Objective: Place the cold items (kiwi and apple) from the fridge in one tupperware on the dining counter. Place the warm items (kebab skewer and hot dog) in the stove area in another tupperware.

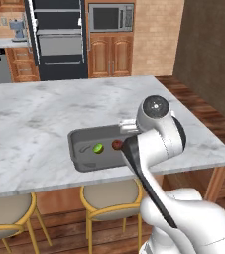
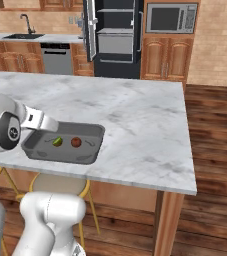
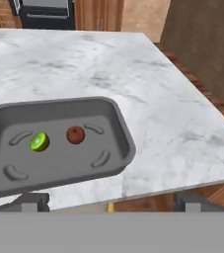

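On the marble counter (image 3: 148,99) sits a grey tub (image 3: 118,123) near the front edge, and both cold items lie inside it. Reading left to right in the hand view, the kiwi (image 3: 39,141) shows its cut green face at about nine o'clock of the tub floor. The apple (image 3: 75,134), small and reddish brown, lies just beside it toward the centre, the two apart and not touching. The right base view gives the same order, kiwi (image 2: 57,141) then apple (image 2: 76,142), in the tub (image 2: 92,150).

The gripper (image 3: 108,200) hangs over the near counter edge, at six o'clock of the tub. Its jaws stand wide open with nothing between them, one dark tip low on the left and the other low on the right.

By my reading, the cold half of the task is done, and the step in hand is pulling clear and heading for the stove area. To do that well, the arm should lift and draw back before the base turns, so neither finger clips the near wall of the tub and drags it off the edge. The tub sits close to the front lip, so a nudge there is the main risk. The jaws can stay spread for the next pick.

At twelve o'clock, far beyond the counter, the dark fridge (image 2: 112,35) stands with its door open.
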Controlling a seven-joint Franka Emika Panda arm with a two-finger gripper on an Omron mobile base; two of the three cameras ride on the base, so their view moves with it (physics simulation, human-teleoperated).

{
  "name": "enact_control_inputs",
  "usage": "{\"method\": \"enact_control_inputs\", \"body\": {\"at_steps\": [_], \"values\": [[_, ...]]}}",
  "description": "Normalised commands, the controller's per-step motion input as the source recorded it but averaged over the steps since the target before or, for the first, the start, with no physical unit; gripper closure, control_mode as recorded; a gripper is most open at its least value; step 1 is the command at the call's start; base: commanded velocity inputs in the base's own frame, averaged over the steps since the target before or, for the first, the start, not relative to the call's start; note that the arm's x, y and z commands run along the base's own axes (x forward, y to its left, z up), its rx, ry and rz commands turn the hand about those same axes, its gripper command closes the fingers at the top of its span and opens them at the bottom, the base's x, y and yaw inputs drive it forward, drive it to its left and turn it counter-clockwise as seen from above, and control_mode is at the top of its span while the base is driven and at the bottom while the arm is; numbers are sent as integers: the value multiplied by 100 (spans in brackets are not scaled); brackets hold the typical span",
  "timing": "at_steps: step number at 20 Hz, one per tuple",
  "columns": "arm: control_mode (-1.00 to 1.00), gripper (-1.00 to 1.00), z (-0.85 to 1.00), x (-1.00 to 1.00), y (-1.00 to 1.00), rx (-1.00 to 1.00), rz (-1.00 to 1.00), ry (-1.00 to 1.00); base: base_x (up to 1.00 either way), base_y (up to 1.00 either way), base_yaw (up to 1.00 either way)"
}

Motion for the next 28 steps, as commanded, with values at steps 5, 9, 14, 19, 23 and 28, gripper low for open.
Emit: {"method": "enact_control_inputs", "body": {"at_steps": [5,9,14,19,23,28], "values": [[-100,-100,13,-81,-30,0,0,0,0,0,0],[-100,-100,4,-65,-18,0,0,1,0,0,0],[-100,-100,0,-35,-2,0,0,9,0,0,0],[-100,-100,-10,-28,0,0,0,5,0,0,0],[100,-100,0,0,0,0,0,0,-45,26,7],[100,-100,0,0,0,0,0,0,-44,74,38]]}}
